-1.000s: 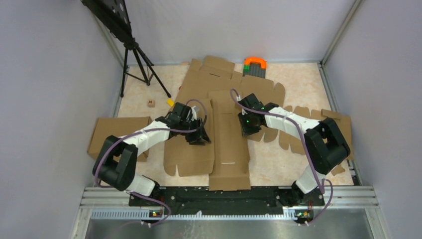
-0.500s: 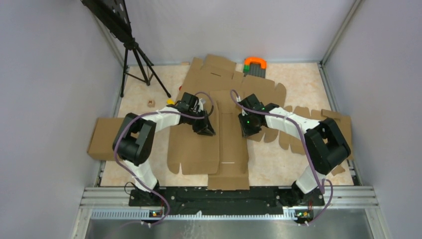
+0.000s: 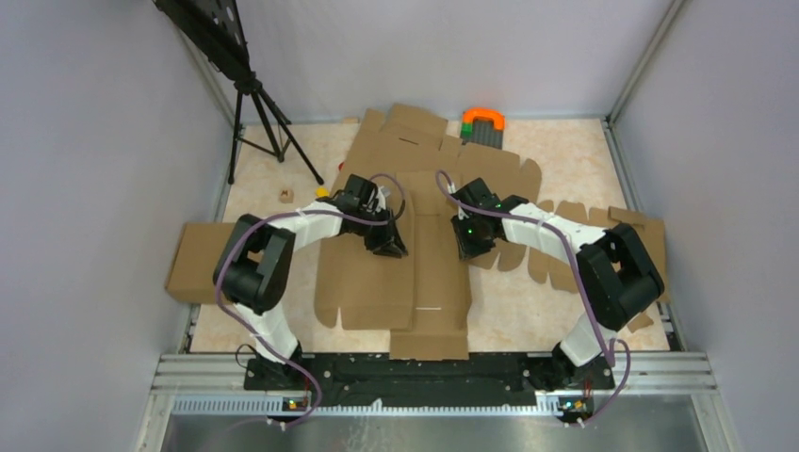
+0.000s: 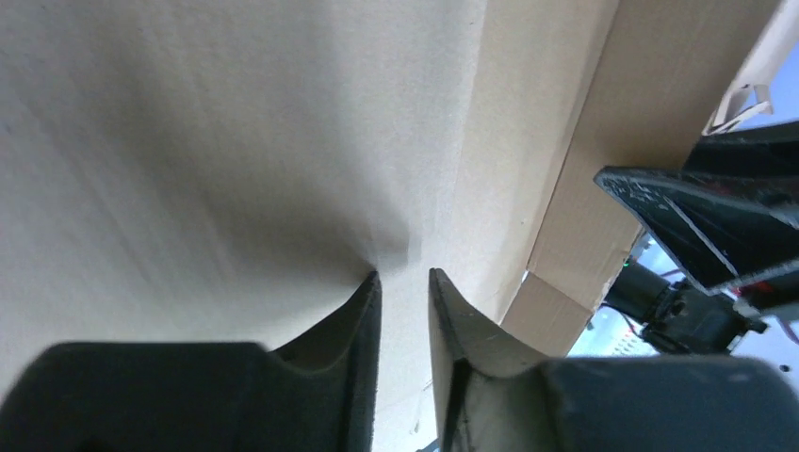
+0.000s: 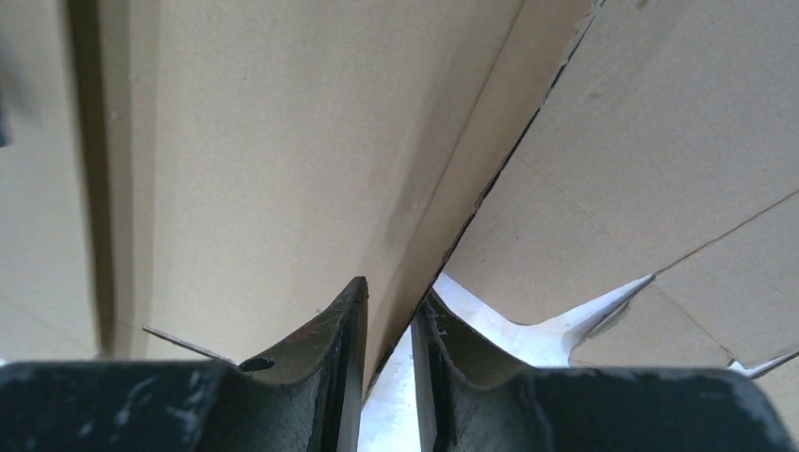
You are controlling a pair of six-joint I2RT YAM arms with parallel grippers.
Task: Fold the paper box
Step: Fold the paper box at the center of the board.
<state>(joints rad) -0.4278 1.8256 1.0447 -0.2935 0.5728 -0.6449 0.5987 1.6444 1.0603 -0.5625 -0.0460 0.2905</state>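
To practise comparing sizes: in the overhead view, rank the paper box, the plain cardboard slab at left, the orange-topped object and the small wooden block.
Largest to smallest:
paper box
cardboard slab
orange-topped object
wooden block

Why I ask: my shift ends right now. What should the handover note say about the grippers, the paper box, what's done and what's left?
Left gripper: slightly open above the paper box near its left long crease, with nothing between the fingers.
Right gripper: pinching a raised cardboard wall on the box's right side.
Box: on the table, between both grippers. Its wide left panel and far flaps lie flat.
Done: the right long side of the centre strip is gripped and the right wall is lifted.
Left: stand the walls up, fold the flaps and tuck the tabs, which is probably most of the job.
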